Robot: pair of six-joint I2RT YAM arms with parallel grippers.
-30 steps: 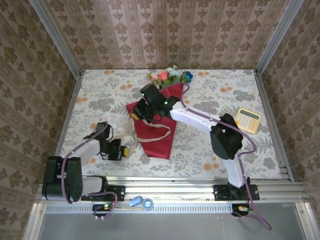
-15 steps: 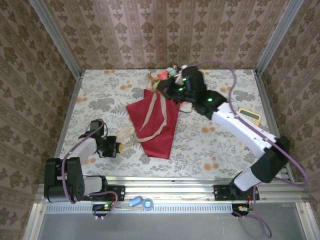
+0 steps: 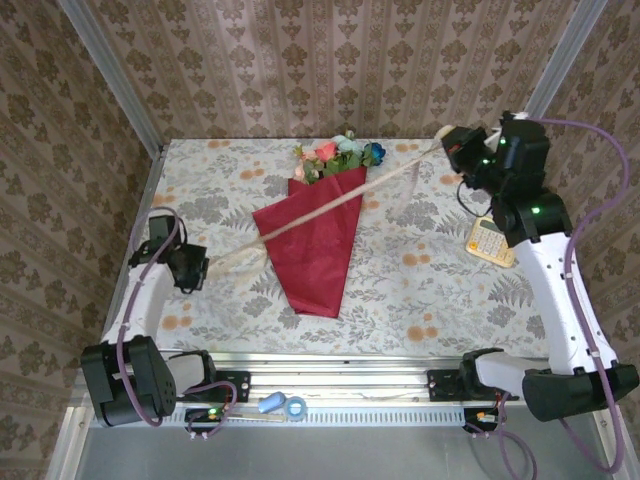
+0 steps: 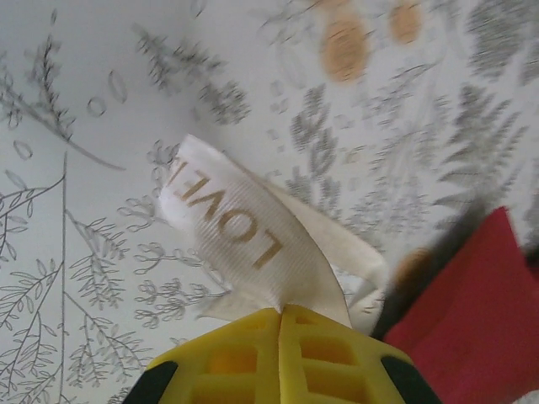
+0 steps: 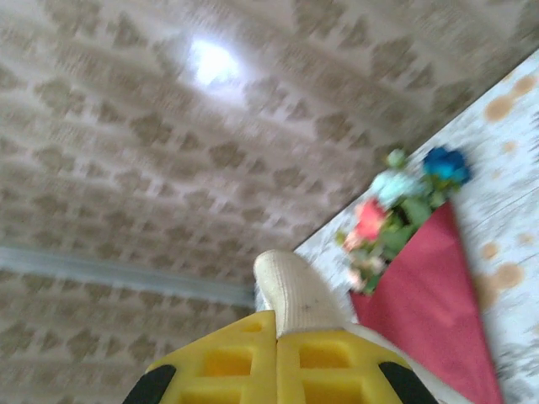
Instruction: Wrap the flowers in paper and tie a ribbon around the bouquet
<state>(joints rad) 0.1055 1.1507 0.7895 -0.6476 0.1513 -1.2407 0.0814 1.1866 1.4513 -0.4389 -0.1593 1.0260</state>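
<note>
Ribbon point(image 3: 310, 215): soft, light, probably slippery; spans bouquet point(image 3: 315, 250). Left claw point(image 4: 280, 311), right claw point(image 5: 276, 324) each clamped on an end, the best hold.

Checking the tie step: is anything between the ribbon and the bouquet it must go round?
Nothing visible. The ribbon, pinched by the left gripper and right gripper, crosses over the bouquet; the calculator lies off to the right.

You find the bouquet point(image 3: 315, 255) lying mid-table point(image 3: 420, 290), its flowers point(image 3: 340, 155) toward the far edge. The ribbon point(image 3: 330, 199) crosses over it, from the left gripper point(image 3: 197, 268) at near left to the right gripper point(image 3: 450, 150) at far right. The calculator point(image 3: 492, 240) lies right of the bouquet.
</note>
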